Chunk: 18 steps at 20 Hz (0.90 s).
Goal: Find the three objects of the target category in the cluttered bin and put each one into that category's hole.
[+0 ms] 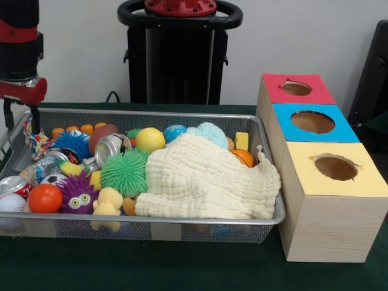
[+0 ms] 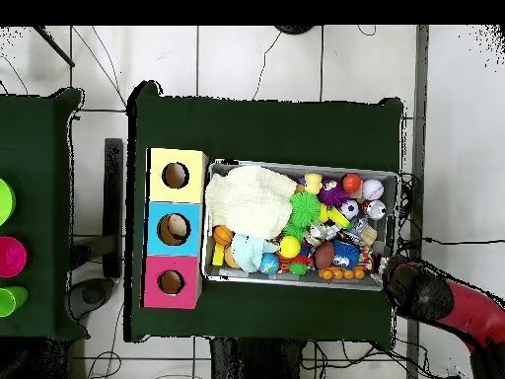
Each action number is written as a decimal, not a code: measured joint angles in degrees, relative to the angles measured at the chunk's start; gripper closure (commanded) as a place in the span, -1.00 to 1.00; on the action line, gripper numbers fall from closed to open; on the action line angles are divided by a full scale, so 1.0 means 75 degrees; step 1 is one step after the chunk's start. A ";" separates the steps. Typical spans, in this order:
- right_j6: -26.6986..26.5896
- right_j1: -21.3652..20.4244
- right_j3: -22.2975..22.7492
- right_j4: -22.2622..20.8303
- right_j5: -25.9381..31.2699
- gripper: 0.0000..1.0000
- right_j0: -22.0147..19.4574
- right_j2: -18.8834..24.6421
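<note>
**Searching stage: no wrapper yet in the gripper, arm at the bin's end corner**

Standing on dark green cloth, the table (image 1: 182, 270) carries the cluttered bin (image 1: 151, 225), a long mesh tray whose long axis runs across the front view. Beside its right end sit three boxes in a row, each with a round hole: red box (image 1: 297, 88), blue box (image 1: 312, 122), yellow box (image 1: 335, 167). Which hole belongs to the wrappers cannot be told from these views.

A large cream cloth (image 1: 206, 179) covers the right half of the bin and may hide items beneath it. The left half is packed with a green spiky ball (image 1: 124, 173), a purple spiky ball (image 1: 77, 195), an orange ball (image 1: 45, 197) and a dented can (image 1: 111, 147).

One crinkly wrapper (image 1: 42, 167) appears to show at the left end, shiny with print, between the blue spiky ball (image 1: 73, 144) and a second can (image 1: 12, 185); its outline is unclear. The other two are not identifiable.

The gripper (image 1: 21, 115) hangs over the bin's far left corner in the front view, holding nothing visible; its fingers are wide open.

Judgement: the visible wrapper lies near the gripper, toward the camera and slightly right. The boxes are at the opposite end, so any carry must travel the bin's full length.
</note>
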 measured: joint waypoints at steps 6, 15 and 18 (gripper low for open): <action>0.0000 0.0000 -0.0001 -0.0003 0.0000 -1.00 0.0001 0.0000; 0.0000 -0.0032 0.0081 -0.0006 -0.0006 -1.00 0.0104 0.0003; 0.0000 -0.0110 0.0230 -0.0006 -0.0006 -1.00 0.0271 0.0004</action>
